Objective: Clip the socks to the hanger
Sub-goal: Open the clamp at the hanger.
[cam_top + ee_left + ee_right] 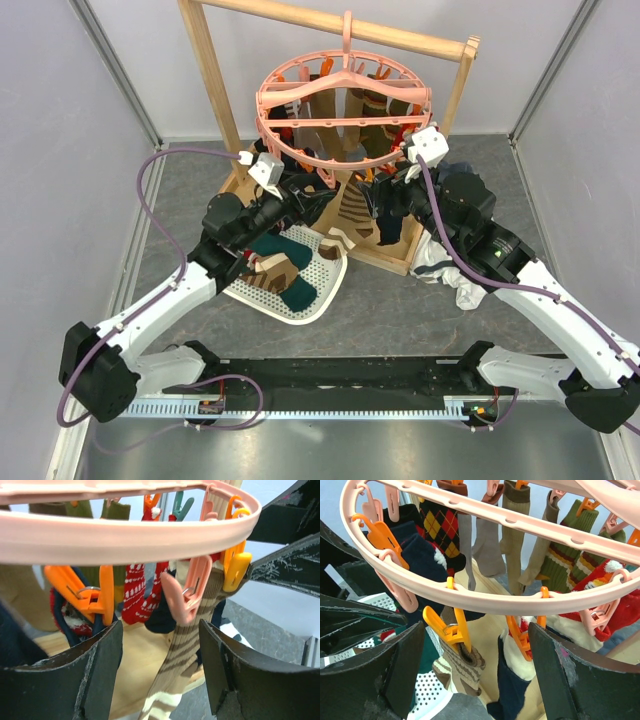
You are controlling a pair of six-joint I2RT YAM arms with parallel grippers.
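Observation:
The pink ring hanger (pixel 345 100) hangs from the wooden bar with several socks clipped round it. In the left wrist view an orange clip (pixel 187 592) on the ring (pixel 125 540) holds a tan brown-striped sock (pixel 187 652). This sock hangs beyond the gap of my open left gripper (pixel 160 667), and neither finger presses it. My right gripper (pixel 477 675) is open just under the ring (pixel 495 602). Beyond its gap, an orange clip (pixel 447 627) bites a brown-striped sock (pixel 467 667), beside a navy and white sock (pixel 515 685). Both grippers (pixel 305 190) (pixel 385 205) meet under the ring's near edge.
A white mesh basket (pixel 325 290) on the table below my left arm holds teal and brown socks (pixel 285 255). A white and grey garment (pixel 450 275) lies under my right arm. The wooden rack frame (pixel 205 70) and its base (pixel 390 258) stand behind.

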